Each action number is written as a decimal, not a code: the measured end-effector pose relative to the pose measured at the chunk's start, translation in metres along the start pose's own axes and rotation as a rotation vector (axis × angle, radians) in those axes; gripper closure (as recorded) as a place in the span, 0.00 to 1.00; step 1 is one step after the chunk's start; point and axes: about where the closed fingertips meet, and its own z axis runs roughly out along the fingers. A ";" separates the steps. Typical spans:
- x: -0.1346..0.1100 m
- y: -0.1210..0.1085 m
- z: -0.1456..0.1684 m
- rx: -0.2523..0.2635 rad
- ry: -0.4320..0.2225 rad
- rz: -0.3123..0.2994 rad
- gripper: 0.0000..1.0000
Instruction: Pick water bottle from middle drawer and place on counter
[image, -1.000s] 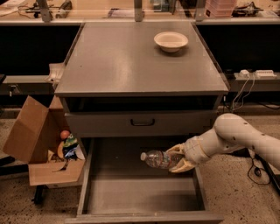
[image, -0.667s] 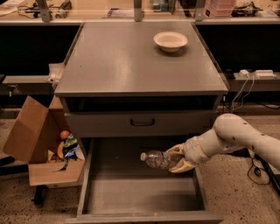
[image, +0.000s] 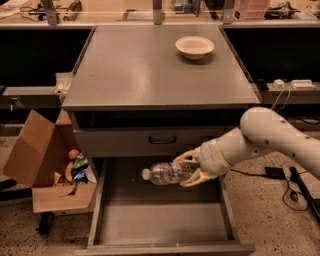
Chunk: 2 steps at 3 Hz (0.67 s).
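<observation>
The water bottle is clear with a white cap pointing left. It lies on its side, held above the floor of the open middle drawer. My gripper reaches in from the right on a white arm and is shut on the bottle's right end, with cream fingers above and below it. The counter is the broad grey cabinet top behind the drawer.
A cream bowl sits at the counter's back right. A closed drawer front with a black handle is above the open drawer. An open cardboard box with items stands on the left. Cables lie on the floor at right.
The gripper and the bottle have moved up and a little to the left; the bottle stays held over the drawer.
</observation>
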 end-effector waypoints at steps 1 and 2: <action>-0.039 -0.015 -0.013 0.004 0.015 -0.094 1.00; -0.041 -0.015 -0.014 0.004 0.017 -0.096 1.00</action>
